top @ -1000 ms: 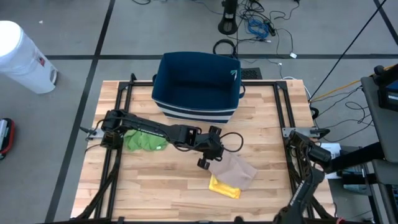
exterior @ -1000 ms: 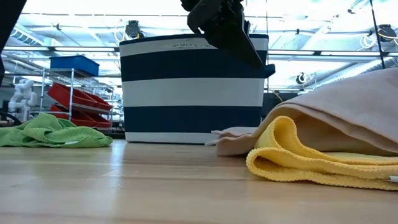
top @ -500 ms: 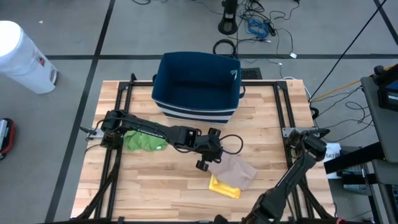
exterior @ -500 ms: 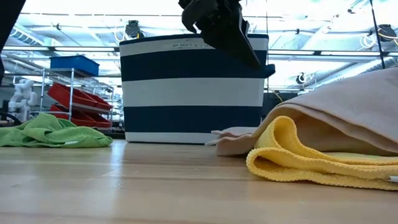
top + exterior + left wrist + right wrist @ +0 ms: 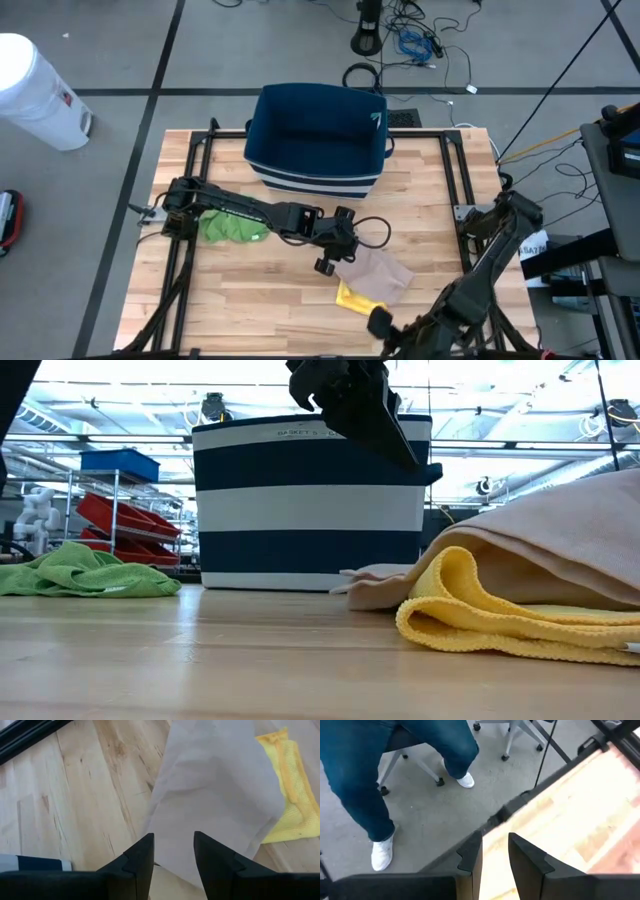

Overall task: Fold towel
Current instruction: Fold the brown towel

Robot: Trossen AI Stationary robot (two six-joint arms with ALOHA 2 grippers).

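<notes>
Yellow cloth (image 5: 520,615) lies nearest, crumpled under the beige towel (image 5: 373,273), which looks bunched and barely folded. Left gripper (image 5: 331,252) hovers at the towel's edge, fingers apart and empty. Right gripper (image 5: 494,851) hovers at the table's near edge, fingers narrowly apart. Beyond sits the striped basket (image 5: 316,140)

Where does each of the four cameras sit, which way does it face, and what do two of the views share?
High view: above the table, looking straight down; both arms, the basket, green cloth, beige towel over the yellow cloth.
Low view: at table-top height, looking level across; left arm's dark links overhead.
Left wrist view: on the left wrist, facing down; left end effector open above the beige towel.
Right wrist view: on the right wrist, facing the table edge and floor; right end effector, a seated person's legs.
Shared: high, low and left wrist views all show the beige towel and yellow cloth.
</notes>
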